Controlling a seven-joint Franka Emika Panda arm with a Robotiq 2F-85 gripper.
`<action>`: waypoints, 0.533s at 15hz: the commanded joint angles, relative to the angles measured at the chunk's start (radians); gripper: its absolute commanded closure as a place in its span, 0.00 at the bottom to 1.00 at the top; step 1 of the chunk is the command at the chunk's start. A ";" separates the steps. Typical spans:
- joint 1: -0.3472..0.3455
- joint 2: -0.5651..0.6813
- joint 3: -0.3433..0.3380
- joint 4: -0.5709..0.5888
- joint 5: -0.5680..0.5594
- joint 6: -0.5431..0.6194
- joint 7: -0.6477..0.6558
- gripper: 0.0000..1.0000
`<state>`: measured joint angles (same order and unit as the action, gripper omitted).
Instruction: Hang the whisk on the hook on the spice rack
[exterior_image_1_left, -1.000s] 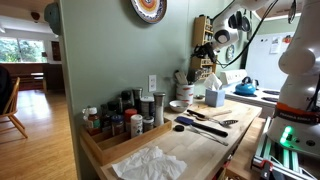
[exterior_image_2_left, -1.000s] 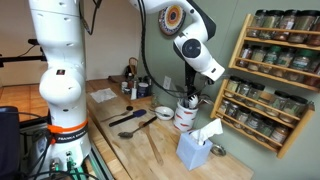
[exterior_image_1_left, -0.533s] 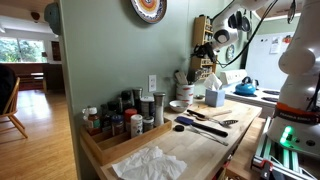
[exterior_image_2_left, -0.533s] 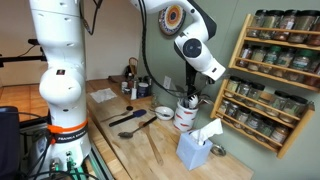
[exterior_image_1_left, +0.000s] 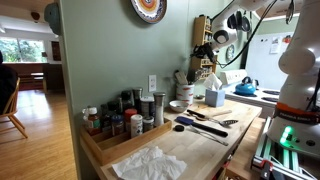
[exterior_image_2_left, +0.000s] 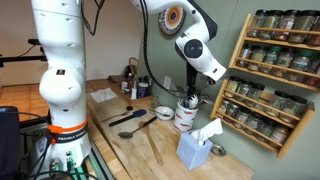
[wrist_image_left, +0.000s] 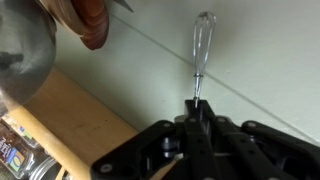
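The gripper hangs over a white utensil crock by the wall, left of the light-wood spice rack with its tiers of small jars. In the wrist view the jaws are shut on the thin metal stem of the whisk, whose pale slender end points away against the wall. The rack's wooden side shows lower left in that view. The rack and the gripper also show far back in an exterior view. I cannot make out the hook.
A blue tissue box stands in front of the crock, a small bowl beside it. Spatulas and spoons lie on the counter. A long wooden tray of bottles, a white cloth and a blue kettle are nearby.
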<state>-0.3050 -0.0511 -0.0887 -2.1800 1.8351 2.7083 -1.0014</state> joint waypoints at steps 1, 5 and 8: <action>-0.001 0.022 -0.001 0.021 -0.013 0.017 0.030 0.98; -0.003 0.027 -0.003 0.028 -0.011 0.018 0.037 0.98; -0.007 0.031 -0.003 0.034 -0.012 0.016 0.043 0.98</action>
<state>-0.3093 -0.0346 -0.0898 -2.1634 1.8347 2.7087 -0.9883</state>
